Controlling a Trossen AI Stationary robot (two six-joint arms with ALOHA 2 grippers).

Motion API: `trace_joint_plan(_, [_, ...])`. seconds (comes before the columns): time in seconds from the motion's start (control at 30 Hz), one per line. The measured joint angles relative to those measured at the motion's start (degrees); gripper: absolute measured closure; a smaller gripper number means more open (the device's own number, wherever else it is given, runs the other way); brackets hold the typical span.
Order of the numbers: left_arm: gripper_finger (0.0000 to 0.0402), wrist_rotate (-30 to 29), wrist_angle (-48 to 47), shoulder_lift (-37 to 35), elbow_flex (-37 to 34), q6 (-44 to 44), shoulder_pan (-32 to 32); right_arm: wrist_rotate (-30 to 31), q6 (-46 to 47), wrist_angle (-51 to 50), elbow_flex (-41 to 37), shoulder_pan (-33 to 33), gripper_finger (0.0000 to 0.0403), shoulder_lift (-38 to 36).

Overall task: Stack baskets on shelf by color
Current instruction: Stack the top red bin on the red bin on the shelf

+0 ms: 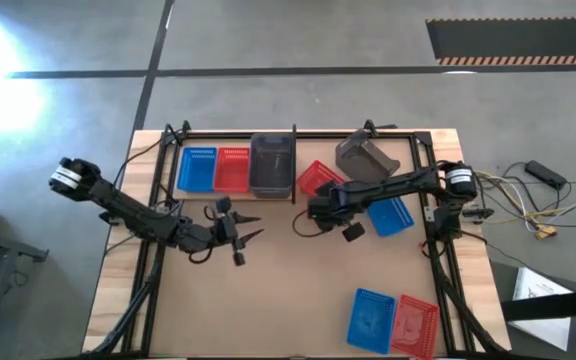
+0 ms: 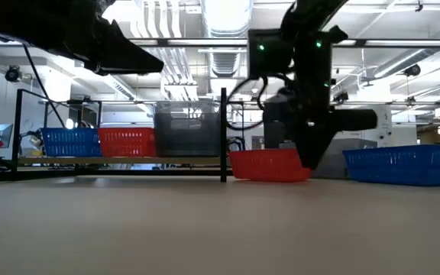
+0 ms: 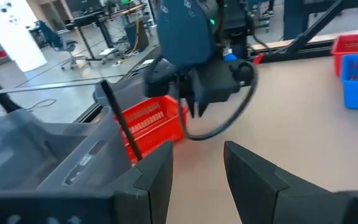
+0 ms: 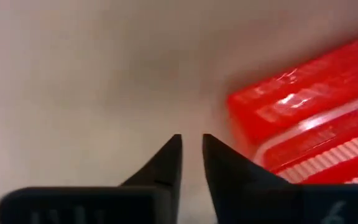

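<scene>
On the shelf point(image 1: 218, 141) a blue basket point(image 1: 198, 168), a red basket point(image 1: 232, 168) and a dark grey basket point(image 1: 272, 165) stand side by side. A loose red basket point(image 1: 319, 178) rests on the table just right of the shelf's dark divider point(image 1: 295, 165). My right gripper point(image 1: 315, 208) points down at the table beside this basket's near corner point(image 4: 241, 109), its fingers point(image 4: 166, 158) a narrow gap apart and touching nothing. My left gripper point(image 1: 253, 227) hovers open above the table's middle point(image 3: 197, 155), facing the right arm.
A tilted dark grey basket point(image 1: 365, 158) and a blue basket point(image 1: 390, 215) lie right of the loose red one, under the right arm. Another blue basket point(image 1: 372, 318) and red basket point(image 1: 415, 325) sit at the near right corner. Bare tabletop point(image 1: 268, 300) lies toward the near edge.
</scene>
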Motion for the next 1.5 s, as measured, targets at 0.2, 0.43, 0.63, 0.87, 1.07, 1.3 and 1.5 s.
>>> trace_joint_plan(0.2, [0.0274,0.7,0.0,0.0,0.4,0.0,-2.3,-2.3,3.9,-2.3,3.3,1.0,0.0387,-0.4])
trace_joint_plan(0.43, [0.0274,0.7,0.1,0.0,0.4,0.0,-4.5,-1.0,0.8,-3.1,4.0,-0.7,0.0345,-5.6])
trace_joint_plan(0.63, [0.0274,0.8,0.4,0.0,0.3,0.0,-4.6,0.3,-5.6,-3.1,3.6,-5.7,0.0293,-3.9])
trace_joint_plan(0.87, [0.0274,0.8,0.4,0.0,0.3,0.0,-4.6,-2.1,-10.5,-3.2,3.5,-7.1,0.0325,0.2])
trace_joint_plan(1.07, [0.0274,0.8,0.4,0.1,0.4,0.0,-4.6,-1.7,-7.5,-3.2,3.5,-7.1,0.0379,1.7])
trace_joint_plan(1.3, [0.0274,0.9,0.4,0.1,0.4,0.0,-4.7,-1.0,0.0,-4.6,3.5,-3.7,0.0392,0.4])
trace_joint_plan(1.5, [0.0274,1.1,0.3,-0.3,1.9,0.0,-5.8,-12.3,15.8,-6.5,4.8,6.9,0.0393,-0.4])
